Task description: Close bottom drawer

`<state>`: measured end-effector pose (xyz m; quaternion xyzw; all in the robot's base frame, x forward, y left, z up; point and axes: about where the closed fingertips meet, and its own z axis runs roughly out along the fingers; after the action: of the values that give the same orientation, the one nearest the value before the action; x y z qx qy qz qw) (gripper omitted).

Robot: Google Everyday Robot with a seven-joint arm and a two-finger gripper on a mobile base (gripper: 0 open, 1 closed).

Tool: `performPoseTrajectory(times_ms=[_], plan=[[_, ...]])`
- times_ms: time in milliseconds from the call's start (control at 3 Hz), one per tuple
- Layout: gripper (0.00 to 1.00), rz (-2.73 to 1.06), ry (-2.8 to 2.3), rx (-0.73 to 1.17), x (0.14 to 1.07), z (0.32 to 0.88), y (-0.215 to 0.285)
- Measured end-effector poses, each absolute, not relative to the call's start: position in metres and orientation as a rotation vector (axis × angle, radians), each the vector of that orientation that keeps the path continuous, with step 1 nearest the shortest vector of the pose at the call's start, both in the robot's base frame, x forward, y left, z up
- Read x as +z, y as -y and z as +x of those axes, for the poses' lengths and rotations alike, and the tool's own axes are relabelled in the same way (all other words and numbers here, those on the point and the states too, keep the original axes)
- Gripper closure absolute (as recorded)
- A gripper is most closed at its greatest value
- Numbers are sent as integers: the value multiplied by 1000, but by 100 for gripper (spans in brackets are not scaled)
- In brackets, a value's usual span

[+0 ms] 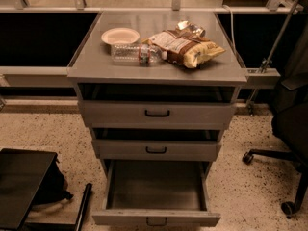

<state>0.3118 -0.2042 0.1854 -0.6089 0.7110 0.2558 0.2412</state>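
The bottom drawer [156, 217] of a grey metal cabinet is pulled far out towards me. Its long tray [156, 184] is bare, and its slim front carries a small black loop handle [157, 222] at the lower edge of the view. Above it the middle drawer [156, 149] and the top drawer [156, 113] stand slightly pulled out, each with a black handle. My gripper is not in view.
On the cabinet top [86, 64] lie a pale bowl [120, 35], a clear plastic bottle [137, 53] and chip bags [185, 46]. An office chair [288, 129] stands at the right. A black case [24, 184] lies on the speckled floor at the lower left.
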Motion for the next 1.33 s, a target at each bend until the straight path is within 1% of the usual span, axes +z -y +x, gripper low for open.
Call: performPoseTrajectory(times_ms=[333,667,1000,1333], plan=[[0,-1643,-1777,887,159,329,184],[0,-1643,-1777,887,159,329,184],[0,-1655,-1797,880,148,349,170],[0,-1647,-1792,926,134,376,148]])
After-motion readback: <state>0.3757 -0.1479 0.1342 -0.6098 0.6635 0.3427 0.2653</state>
